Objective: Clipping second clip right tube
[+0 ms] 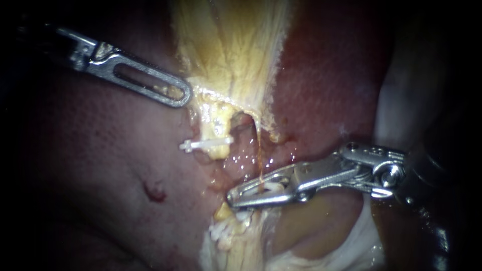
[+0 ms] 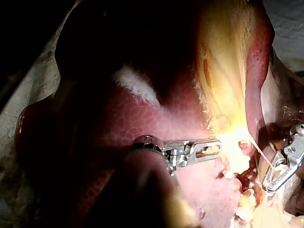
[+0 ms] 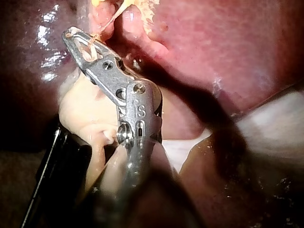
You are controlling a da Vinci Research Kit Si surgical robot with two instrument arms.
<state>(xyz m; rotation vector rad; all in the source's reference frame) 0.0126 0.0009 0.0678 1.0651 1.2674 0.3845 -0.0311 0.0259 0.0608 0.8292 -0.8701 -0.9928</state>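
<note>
My right instrument (image 1: 236, 197) comes in from the right. Its jaws lie together at the tip around a thin stretched tube (image 1: 259, 150), the right one, with a bit of white showing between them. In the right wrist view the tube (image 3: 111, 19) runs into the jaw tip (image 3: 76, 38). A white clip (image 1: 206, 145) sits across the thicker yellow left tube. My left instrument (image 1: 181, 95) holds the edge of the yellow gallbladder (image 1: 231, 45) tissue, pulling it sideways; the left wrist view shows the same grip (image 2: 216, 148).
Dark red liver (image 1: 100, 165) lies on both sides, with a small raw spot (image 1: 154, 192). Pale yellow fatty tissue (image 1: 311, 226) lies under the right instrument. White cloth (image 1: 406, 100) borders the liver at the right.
</note>
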